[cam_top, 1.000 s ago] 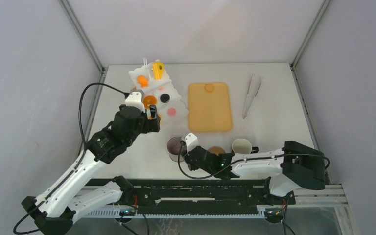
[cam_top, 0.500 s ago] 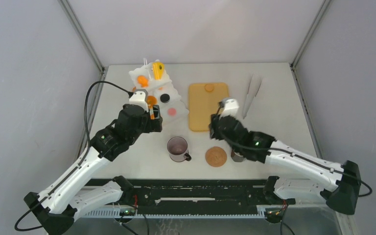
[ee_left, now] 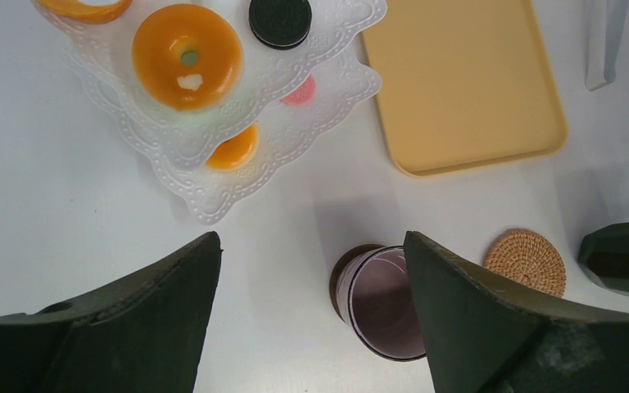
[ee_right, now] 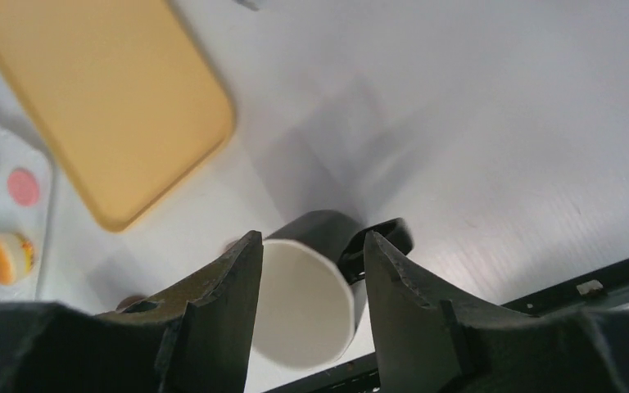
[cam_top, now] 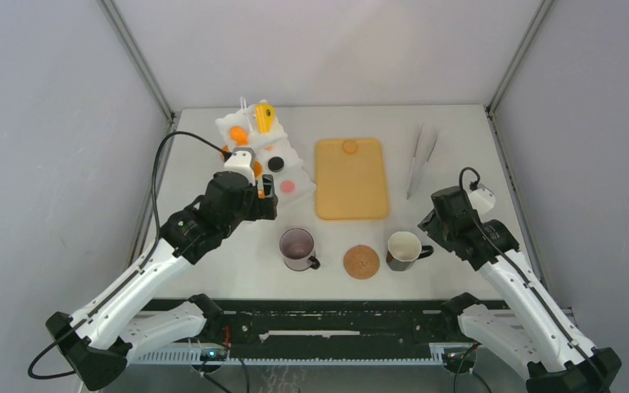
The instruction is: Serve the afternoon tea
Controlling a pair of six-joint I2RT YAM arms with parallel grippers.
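The pastries sit on a white tiered stand [cam_top: 295, 155]: a yellow wedge [cam_top: 264, 116], an orange ring [ee_left: 187, 56], a black round [ee_left: 280, 20], a pink round [ee_left: 299, 92] and an orange tart [ee_left: 233, 151]. One dark mug with a purple inside [cam_top: 299, 248] stands on the table. A second dark mug with a white inside [cam_top: 404, 248] stands to its right. My left gripper [cam_top: 260, 195] hovers open beside the stand, the purple mug [ee_left: 381, 303] below its right finger. My right gripper [cam_top: 436, 223] hangs open over the white-lined mug [ee_right: 307, 307] and its handle [ee_right: 377, 241].
A flat tan tray [cam_top: 350, 178] lies at the middle back, with white tongs [cam_top: 420, 160] to its right. A bare woven coaster [cam_top: 361, 262] rests between the two mugs. Grey walls close in the table on three sides.
My right arm swung from beside the purple mug, past the tray, to the right side over the white-lined mug. My left gripper crept slightly right. Both mugs stayed put.
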